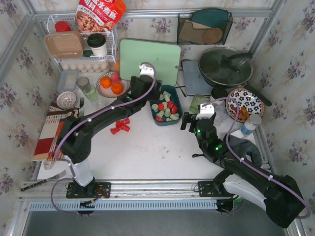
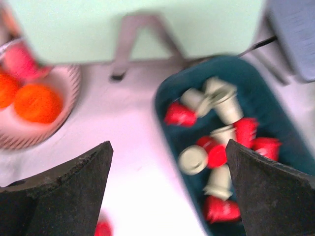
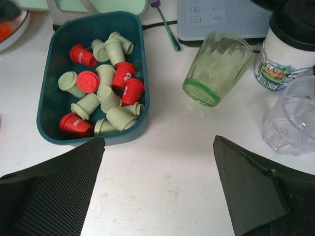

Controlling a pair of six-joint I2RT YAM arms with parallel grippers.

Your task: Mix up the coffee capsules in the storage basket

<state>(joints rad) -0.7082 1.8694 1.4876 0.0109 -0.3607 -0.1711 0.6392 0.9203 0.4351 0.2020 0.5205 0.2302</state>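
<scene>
Left claw point(image 1: 147, 89) hung wide open and empty at the end of the left arm point(image 1: 98, 123), which stretched from its base at the 7 o'clock corner of the table point(image 1: 147, 152) up toward the middle, with the elbow bent and the wrist tipped down. Its tip stood at the 10 o'clock corner of the storage basket point(image 1: 181, 109); whether it was over the rim or just outside it, the top view did not settle. In the blurred left wrist view the two dark fingers point(image 2: 74, 187) sat far apart, with bare table and the basket's near wall between them. The coffee capsules point(image 2: 216, 142) lay toward 1 o'clock of that claw, red and pale green jumbled together on the basket floor. A plate of oranges point(image 2: 37, 101) sat at 10 o'clock in that view. The right claw point(image 3: 158, 139) was likewise spread wide with nothing in it. The right arm point(image 1: 231, 157) reached in from the 5 o'clock corner, and its claw hovered over the table just off the 4 o'clock corner of the basket. From the right wrist the basket lay at 11 o'clock, apart from the fingers, with five red capsules showing among a larger number of pale green ones, most of them on their sides. A green glass point(image 3: 216, 69) lay tipped over at 1 o'clock. A few red capsules point(image 1: 120, 126) lay loose on the table at 8 o'clock of the basket, just beside the left arm.
</scene>
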